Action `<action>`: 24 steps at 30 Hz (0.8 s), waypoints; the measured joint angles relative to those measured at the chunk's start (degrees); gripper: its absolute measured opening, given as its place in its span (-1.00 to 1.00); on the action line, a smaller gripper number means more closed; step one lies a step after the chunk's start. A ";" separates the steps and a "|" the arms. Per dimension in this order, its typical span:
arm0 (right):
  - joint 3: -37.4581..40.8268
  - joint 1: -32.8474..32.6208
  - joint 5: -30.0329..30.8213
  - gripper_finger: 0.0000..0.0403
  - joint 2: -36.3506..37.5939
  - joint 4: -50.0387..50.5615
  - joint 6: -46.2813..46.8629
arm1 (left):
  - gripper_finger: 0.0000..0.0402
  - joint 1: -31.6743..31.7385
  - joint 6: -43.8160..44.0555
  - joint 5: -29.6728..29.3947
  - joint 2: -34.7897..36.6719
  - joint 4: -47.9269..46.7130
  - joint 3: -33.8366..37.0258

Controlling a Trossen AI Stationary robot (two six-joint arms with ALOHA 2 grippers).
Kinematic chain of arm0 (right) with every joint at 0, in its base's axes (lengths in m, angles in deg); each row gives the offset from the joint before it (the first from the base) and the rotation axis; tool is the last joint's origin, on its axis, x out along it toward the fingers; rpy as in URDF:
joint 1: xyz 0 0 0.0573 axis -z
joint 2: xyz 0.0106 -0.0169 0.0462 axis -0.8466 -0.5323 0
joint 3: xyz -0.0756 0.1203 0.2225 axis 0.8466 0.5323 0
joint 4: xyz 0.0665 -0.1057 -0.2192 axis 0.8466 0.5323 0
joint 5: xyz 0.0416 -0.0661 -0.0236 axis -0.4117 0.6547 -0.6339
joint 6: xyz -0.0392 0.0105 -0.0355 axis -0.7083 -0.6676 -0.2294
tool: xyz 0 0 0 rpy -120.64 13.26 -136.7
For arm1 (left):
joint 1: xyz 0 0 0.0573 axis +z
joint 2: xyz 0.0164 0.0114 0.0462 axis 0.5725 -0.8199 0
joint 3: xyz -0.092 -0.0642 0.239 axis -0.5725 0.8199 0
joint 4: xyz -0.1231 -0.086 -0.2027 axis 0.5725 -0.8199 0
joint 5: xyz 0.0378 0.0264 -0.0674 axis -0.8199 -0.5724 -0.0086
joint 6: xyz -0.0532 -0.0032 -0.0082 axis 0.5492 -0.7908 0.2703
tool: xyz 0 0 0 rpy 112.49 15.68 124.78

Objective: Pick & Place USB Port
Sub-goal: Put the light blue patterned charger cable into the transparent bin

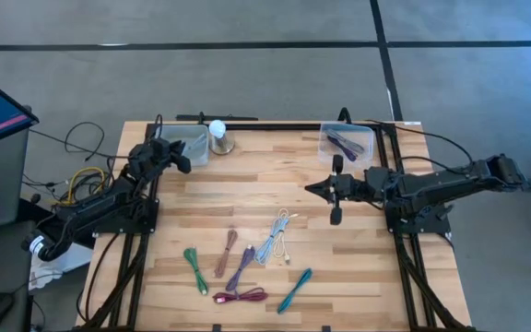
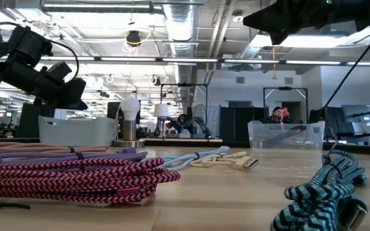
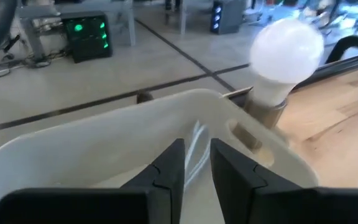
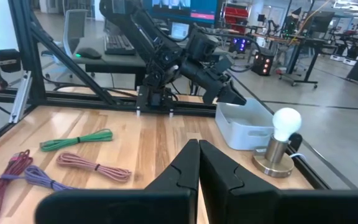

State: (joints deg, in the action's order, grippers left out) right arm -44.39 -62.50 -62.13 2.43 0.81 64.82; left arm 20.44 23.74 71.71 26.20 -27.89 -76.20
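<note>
Several coiled USB cables lie on the near half of the wooden table: green (image 1: 194,270), brown (image 1: 226,254), purple (image 1: 241,267), magenta (image 1: 240,296), pale blue (image 1: 275,240) and teal (image 1: 294,290). My left gripper (image 3: 196,144) hovers over the white bin (image 3: 104,143) at the far left, its fingers a little apart with nothing between them. A pale streak shows inside the bin beyond the gap; I cannot tell what it is. My right gripper (image 1: 313,187) is shut and empty. It hangs level above the table's middle right and points toward the left edge.
A white bulb on a round base (image 1: 218,136) stands right beside the left bin. A clear bin (image 1: 347,141) holding dark cables sits at the far right. Bare wood lies between the two arms. A person sits in the room far behind the table.
</note>
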 joint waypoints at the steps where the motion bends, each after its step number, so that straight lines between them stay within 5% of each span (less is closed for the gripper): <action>1: -0.02 -0.21 0.00 -0.99 0.00 -0.21 -0.01 | -0.61 0.03 0.02 1.89 0.01 0.99 0.00; 8: -0.04 -0.31 -0.20 -0.99 -0.63 0.14 -0.01 | -0.70 -1.36 4.65 31.86 0.02 14.31 0.00; 11: -0.04 -0.12 -0.22 -0.99 -0.57 -0.25 -0.01 | -0.77 -3.39 9.27 39.48 0.02 20.66 0.00; 24: -0.38 -0.02 -1.02 -0.99 -0.57 -2.36 1.80 | -0.88 -14.06 11.79 40.25 0.02 26.49 -0.02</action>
State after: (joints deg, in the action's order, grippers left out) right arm -44.77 -62.51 -63.15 1.87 -1.55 66.62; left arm 6.37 35.54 111.95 26.22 -1.40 -76.22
